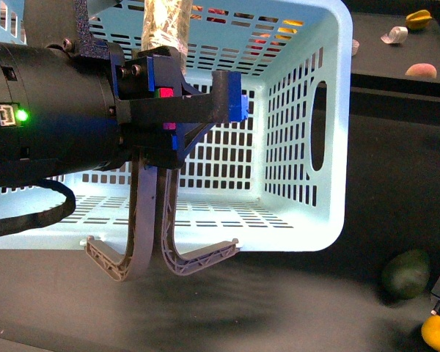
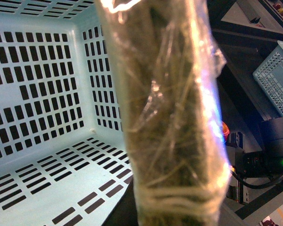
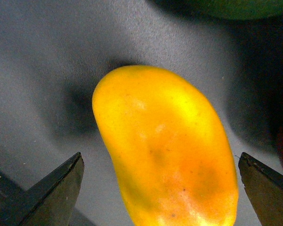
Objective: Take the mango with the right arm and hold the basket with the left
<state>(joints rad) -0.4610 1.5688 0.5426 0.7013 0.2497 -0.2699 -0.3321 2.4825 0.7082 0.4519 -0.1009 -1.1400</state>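
The turquoise basket (image 1: 336, 183) is seen in the front view on a dark table (image 1: 279, 308). The left gripper's two grey-brown fingers (image 1: 141, 213) are drawn together over the basket's near edge.

The thick black left arm (image 1: 51, 117), marked by a small green light (image 1: 22, 115) and trailed by a black cable (image 1: 29, 213), is stretched across the basket's near left corner. The left gripper (image 1: 191, 95) is held just over the basket's near edge. Whether the basket is clamped cannot be told, since the jaws are partly hidden behind the gripper's own black and blue body. In the left wrist view the basket's slotted inside is shown behind a film-wrapped, straw-coloured column (image 2: 170, 117), whose nature cannot be made out.

The mango (image 3: 165, 150) is found on the table, off the basket's near right corner and well apart from it. A dark green fruit (image 1: 406, 273) lies between the mango and that corner.

The right gripper (image 3: 160, 160) is spread wide. In the right wrist view its two dark fingertips (image 3: 61, 188) are placed on either side of the mango, with bare table visible between each tip and the fruit. Nothing is gripped.
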